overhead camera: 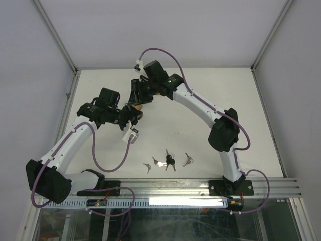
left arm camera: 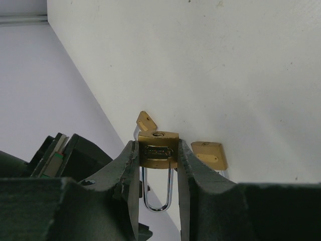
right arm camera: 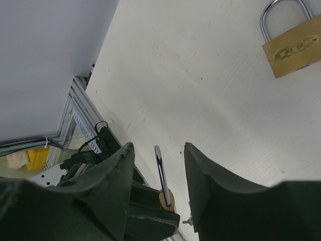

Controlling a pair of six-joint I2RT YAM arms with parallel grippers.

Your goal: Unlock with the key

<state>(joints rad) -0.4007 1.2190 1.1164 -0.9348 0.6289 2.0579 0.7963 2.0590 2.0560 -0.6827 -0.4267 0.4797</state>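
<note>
My left gripper (left arm camera: 158,145) is shut on a brass padlock (left arm camera: 158,149), keyhole end facing away and its steel shackle (left arm camera: 157,193) pointing back toward the wrist. In the top view this gripper (overhead camera: 133,115) is at mid-table, with my right gripper (overhead camera: 137,99) right behind it. In the right wrist view the right gripper (right arm camera: 159,150) is open, and the held lock's shackle (right arm camera: 160,173) stands in the gap, touching neither finger. Several keys (overhead camera: 169,161) lie loose on the table near the front edge. Neither gripper holds a key.
Two more brass padlocks (left arm camera: 209,154) (left arm camera: 146,121) lie on the white table just beyond the held one; the right wrist view shows one padlock (right arm camera: 291,45) lying flat. An aluminium frame rail (overhead camera: 200,187) runs along the front edge, and the enclosure walls (overhead camera: 45,60) stand around the table.
</note>
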